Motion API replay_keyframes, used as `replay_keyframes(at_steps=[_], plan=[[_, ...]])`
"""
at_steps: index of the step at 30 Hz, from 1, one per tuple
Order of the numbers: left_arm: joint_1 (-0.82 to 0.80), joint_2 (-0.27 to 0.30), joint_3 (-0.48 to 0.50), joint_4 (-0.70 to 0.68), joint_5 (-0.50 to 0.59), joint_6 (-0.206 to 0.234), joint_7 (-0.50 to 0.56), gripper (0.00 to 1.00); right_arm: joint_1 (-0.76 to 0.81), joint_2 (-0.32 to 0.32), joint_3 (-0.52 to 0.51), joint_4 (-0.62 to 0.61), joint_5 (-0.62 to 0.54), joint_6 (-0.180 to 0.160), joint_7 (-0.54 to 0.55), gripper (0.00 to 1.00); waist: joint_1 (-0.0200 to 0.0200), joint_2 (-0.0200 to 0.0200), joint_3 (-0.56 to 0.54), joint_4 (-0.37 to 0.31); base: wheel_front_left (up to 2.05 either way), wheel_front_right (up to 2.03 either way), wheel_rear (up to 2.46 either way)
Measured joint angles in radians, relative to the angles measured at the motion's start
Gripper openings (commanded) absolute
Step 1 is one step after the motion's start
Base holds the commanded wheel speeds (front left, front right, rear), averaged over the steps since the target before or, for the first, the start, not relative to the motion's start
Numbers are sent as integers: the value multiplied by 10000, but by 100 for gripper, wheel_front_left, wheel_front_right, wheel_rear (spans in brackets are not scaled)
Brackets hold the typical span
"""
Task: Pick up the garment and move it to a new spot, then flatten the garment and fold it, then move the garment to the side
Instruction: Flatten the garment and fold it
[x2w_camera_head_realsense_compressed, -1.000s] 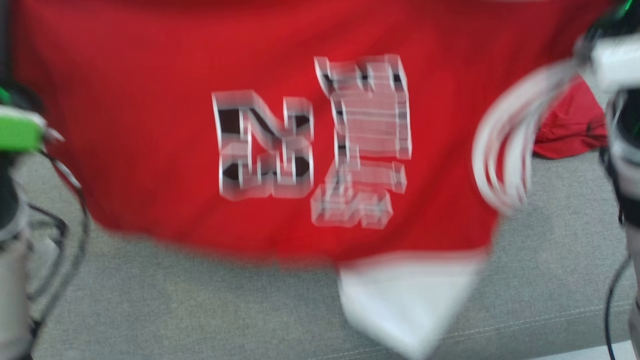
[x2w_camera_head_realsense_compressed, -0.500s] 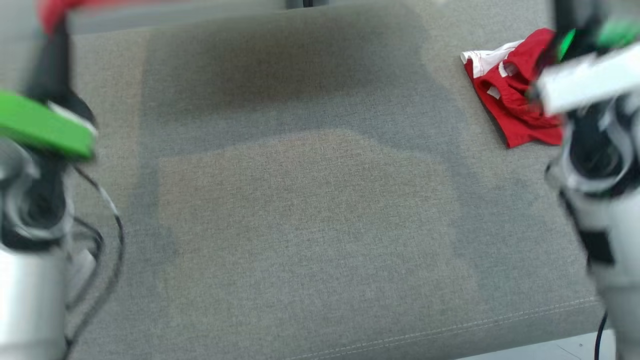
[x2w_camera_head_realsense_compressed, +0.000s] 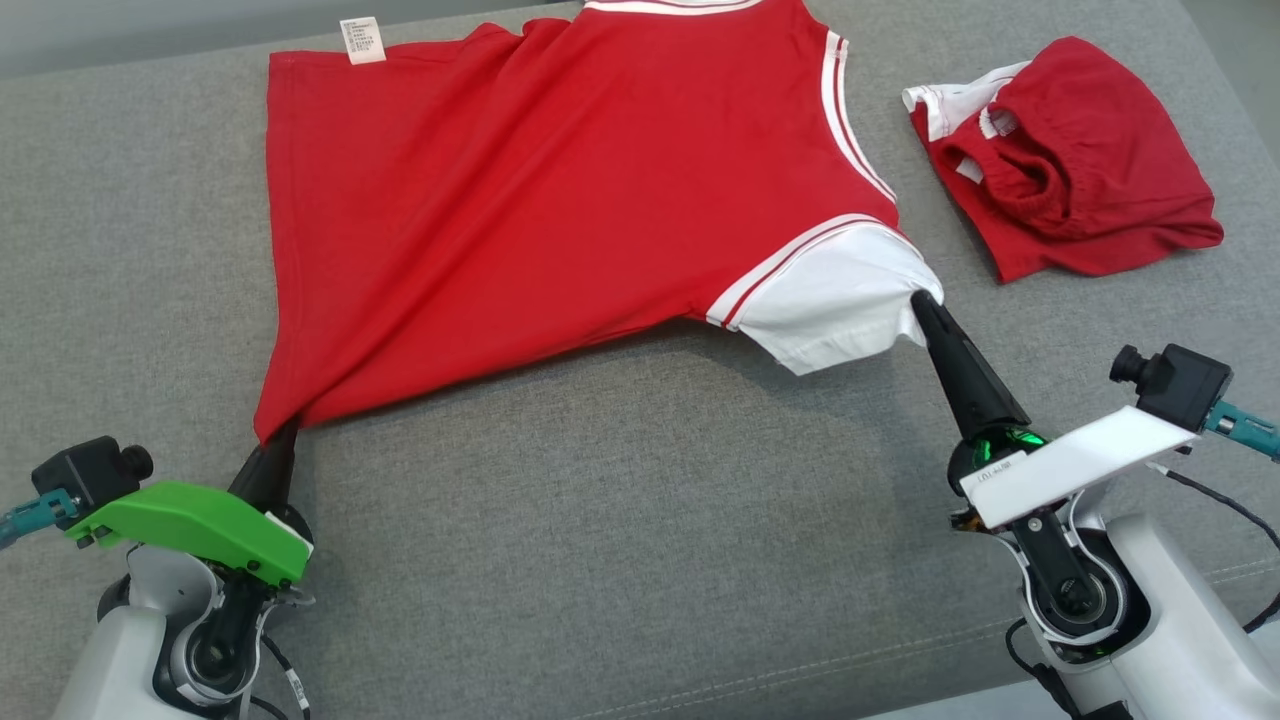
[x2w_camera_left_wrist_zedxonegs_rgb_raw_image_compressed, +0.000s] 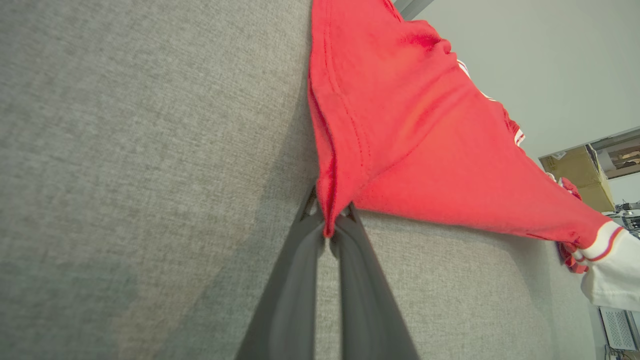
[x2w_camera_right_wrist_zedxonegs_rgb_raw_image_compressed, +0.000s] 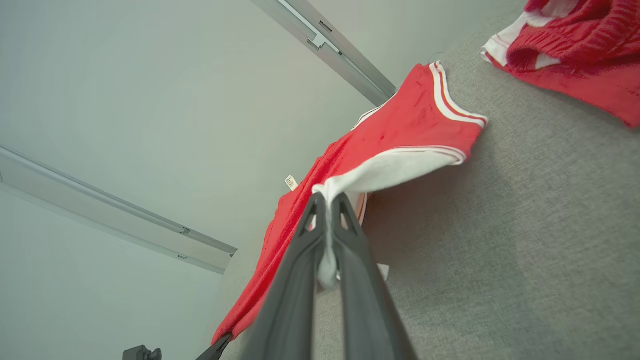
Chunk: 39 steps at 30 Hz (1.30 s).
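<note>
The garment (x2w_camera_head_realsense_compressed: 560, 190) is a red T-shirt with white sleeves and striped trim, spread plain side up across the grey cushion (x2w_camera_head_realsense_compressed: 620, 520). My left gripper (x2w_camera_head_realsense_compressed: 278, 432) is shut on its red hem corner at the lower left; the left wrist view has the red corner (x2w_camera_left_wrist_zedxonegs_rgb_raw_image_compressed: 330, 220) pinched between the dark fingers. My right gripper (x2w_camera_head_realsense_compressed: 920, 300) is shut on the edge of the white sleeve (x2w_camera_head_realsense_compressed: 830, 305). In the right wrist view white cloth (x2w_camera_right_wrist_zedxonegs_rgb_raw_image_compressed: 327, 235) runs down between the closed fingers. The cloth is pulled taut between both grippers.
A second red garment with white trim (x2w_camera_head_realsense_compressed: 1060, 195) lies crumpled at the cushion's right rear, close to the shirt's sleeve. The cushion's front edge (x2w_camera_head_realsense_compressed: 900, 680) runs along the bottom right of the head view. Bare cushion lies in front of the shirt.
The shirt hung in front of the camera with its printed letters showing, swung up out of the picture, and now lies spread on the cushion plain side up, both grippers low and holding it.
</note>
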Motion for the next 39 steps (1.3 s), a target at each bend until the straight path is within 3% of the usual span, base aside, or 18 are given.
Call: replay_keyframes(at_steps=[6,16,25,39], plan=[[32,-211,255,207,-81,-493,-715,0,45,-767,199,-460,-395,297,-13,0,0,0,-381,-14,0,0,0],[1381,-274,247,-56,-119,-1047,-1346,0,1333,-1430,593,-1124,-564,313,295,0,0,0,-1217,-201,0,0,0],[2097,-545,-520,86,-13,-1083,-1289,0,3167,-1668,821,205,-188,2,782,0,0,0,-1512,-100,0,0,0],[2423,-631,-888,525,242,-1112,-1377,0,3138,-1210,901,1498,-282,50,453,0,0,0,-1491,205,0,0,0]])
